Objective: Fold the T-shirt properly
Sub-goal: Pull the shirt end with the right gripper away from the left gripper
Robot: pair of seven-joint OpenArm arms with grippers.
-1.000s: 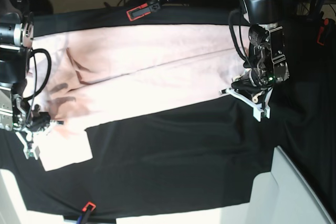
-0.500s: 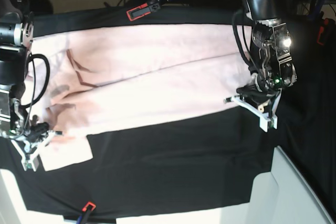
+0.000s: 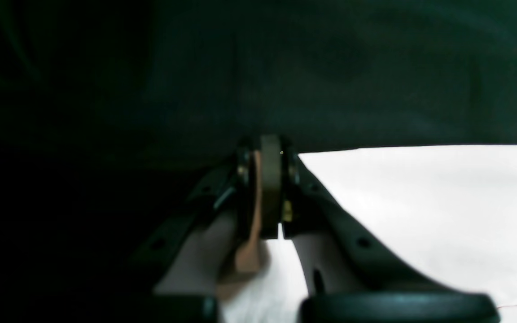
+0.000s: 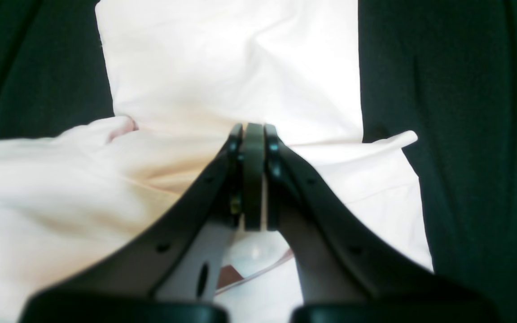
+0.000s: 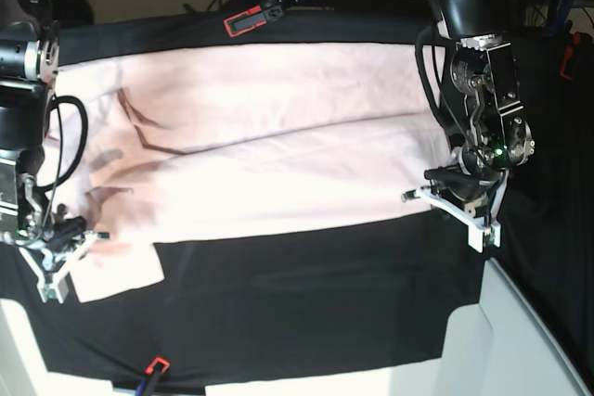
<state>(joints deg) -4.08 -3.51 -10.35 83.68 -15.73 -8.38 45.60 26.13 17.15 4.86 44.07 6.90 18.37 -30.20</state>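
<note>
T-shirt (image 5: 278, 146) hem lower, pinched in left hand (image 5: 447, 203)

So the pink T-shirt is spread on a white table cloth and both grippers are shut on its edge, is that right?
Not quite. The table cloth is black, not white, as the base view shows. The rest holds: the T-shirt is spread on it, with the left gripper and the right gripper shut on its edge.
</note>
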